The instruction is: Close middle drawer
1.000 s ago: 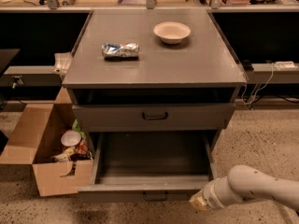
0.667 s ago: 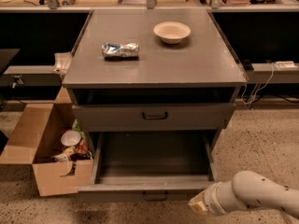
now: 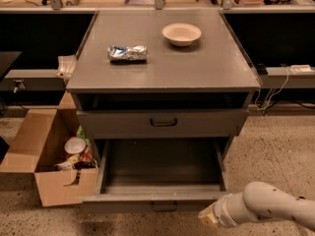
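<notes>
Grey metal cabinet [image 3: 98,124], flat tabletop [image 3: 197,68].

The middle drawer [image 3: 123,198], wide grey metal with a low flat front, stands pulled well out past the tabletop's front edge. Judged rigid, fairly heavy and running on slides. You need no grasp: a flat push at the centre of its front should send it in square, while a push at one end may rack it.

Brown cardboard box [image 3: 44,151] sits beyond the left edge.

White arm [image 3: 275,210] comes in ahead of the front right corner. The gripper [image 3: 206,218] is just beside the drawer front's right end. It is shut; you cannot tell contact.

Cream bowl [image 3: 181,33] near the back edge; crumpled foil packet [image 3: 127,53] left of centre.

Small dark bar handle [image 3: 163,208] at front centre.

Versus 0.7 s ago: gripper slightly lower, drawer unmoved.
</notes>
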{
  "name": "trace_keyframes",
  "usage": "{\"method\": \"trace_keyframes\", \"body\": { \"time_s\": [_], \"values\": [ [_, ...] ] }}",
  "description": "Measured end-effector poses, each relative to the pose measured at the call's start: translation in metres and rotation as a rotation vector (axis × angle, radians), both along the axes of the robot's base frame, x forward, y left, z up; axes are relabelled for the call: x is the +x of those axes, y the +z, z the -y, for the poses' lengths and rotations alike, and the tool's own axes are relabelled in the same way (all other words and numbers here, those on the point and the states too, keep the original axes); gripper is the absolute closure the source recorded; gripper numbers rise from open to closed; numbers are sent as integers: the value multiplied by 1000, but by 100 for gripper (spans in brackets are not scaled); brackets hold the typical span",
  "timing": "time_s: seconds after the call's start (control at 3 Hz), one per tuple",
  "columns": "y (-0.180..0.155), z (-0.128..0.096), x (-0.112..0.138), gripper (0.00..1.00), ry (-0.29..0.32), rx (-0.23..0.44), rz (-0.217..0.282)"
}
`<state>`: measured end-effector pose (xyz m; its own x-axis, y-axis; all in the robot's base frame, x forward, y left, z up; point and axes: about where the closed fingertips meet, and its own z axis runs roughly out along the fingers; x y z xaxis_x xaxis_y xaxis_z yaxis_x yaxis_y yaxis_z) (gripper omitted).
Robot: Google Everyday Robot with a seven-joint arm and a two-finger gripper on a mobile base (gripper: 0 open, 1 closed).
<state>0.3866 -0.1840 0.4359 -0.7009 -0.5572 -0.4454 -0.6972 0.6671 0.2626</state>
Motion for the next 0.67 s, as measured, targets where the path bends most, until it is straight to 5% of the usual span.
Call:
{"method": "trace_keyframes", "body": {
  "time_s": [0.67],
  "values": [
    [-51,5,38,100,-124,7,10]
  ]
}}
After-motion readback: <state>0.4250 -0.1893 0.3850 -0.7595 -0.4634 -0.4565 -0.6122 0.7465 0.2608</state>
